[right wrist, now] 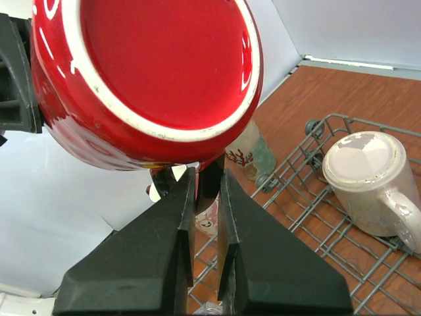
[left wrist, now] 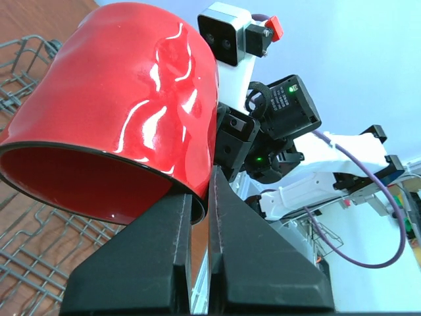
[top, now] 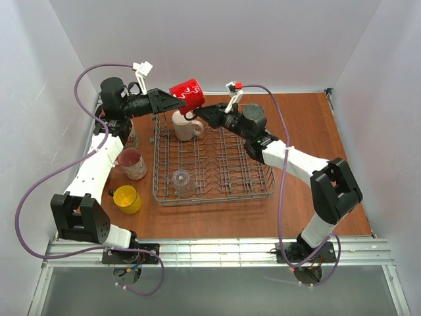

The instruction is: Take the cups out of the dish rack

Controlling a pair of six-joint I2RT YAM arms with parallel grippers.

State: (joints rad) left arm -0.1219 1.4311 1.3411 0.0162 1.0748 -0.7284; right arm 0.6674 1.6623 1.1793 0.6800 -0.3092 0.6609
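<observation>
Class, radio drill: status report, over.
Status: left claw, right claw shut on red mug above rack. In rack: cream mug, glass. Nothing blocking.

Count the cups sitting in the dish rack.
2. A cream mug sits upside down in the rack's far left corner; a clear glass stands near its front left corner. The red mug is held above it. Its covered far edge may hide another.

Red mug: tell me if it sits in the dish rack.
No, the red mug hangs above the dish rack, gripped by the left hand and the right hand.
</observation>
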